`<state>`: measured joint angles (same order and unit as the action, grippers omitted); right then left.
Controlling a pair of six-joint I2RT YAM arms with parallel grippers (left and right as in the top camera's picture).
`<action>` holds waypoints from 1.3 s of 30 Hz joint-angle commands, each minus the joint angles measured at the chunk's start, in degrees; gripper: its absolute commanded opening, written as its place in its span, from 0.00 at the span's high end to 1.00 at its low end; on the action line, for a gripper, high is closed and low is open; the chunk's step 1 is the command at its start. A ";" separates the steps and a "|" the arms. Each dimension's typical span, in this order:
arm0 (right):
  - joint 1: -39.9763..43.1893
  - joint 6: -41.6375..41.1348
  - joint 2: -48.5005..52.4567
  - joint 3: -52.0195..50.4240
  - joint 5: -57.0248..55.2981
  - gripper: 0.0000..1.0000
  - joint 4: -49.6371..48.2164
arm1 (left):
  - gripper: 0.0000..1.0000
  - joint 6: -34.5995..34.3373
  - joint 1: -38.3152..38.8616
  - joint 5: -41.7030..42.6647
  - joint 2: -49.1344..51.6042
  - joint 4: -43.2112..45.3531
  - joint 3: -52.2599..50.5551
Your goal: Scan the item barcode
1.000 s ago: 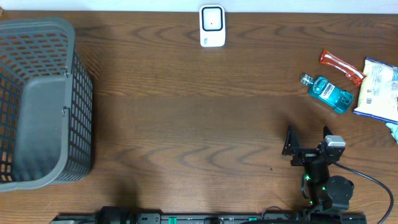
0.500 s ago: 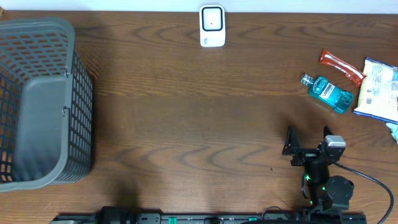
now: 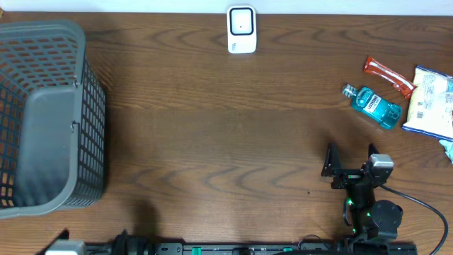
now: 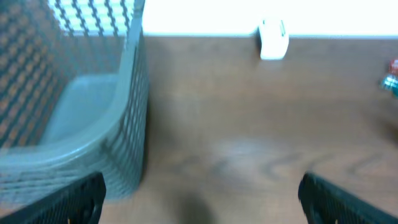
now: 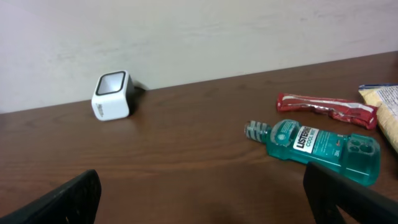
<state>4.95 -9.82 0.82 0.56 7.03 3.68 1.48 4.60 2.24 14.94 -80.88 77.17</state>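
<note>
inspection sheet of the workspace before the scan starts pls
surface: brown wood-grain table, no spill seen
job's things: white scanner at the far edge, centre; teal mouthwash bottle lying on its side at the right, untouched
clutter: red packet and white bag beside the bottle; grey mesh basket at the left
hands: left hand open, holding nothing; right hand open, holding nothing, short of the bottle
cables: black cable looping from the right arm's base
surroundings: pale wall behind the table; nothing else seen
</note>
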 commanded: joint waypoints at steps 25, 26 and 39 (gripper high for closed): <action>-0.35 0.46 -0.55 -0.24 -0.48 0.01 0.02 | 0.01 0.22 -1.05 7.65 -14.86 62.47 -63.45; -0.35 0.46 -0.55 -0.24 -0.48 0.01 0.02 | 0.00 0.22 -1.05 7.65 -14.86 63.39 -64.83; -0.35 0.46 -0.55 -0.24 -0.48 0.01 0.02 | 0.01 4.72 -1.05 7.58 -14.86 68.37 -73.20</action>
<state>4.95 -9.82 0.64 0.45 6.72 3.60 3.14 3.84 9.13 0.62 -12.45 5.48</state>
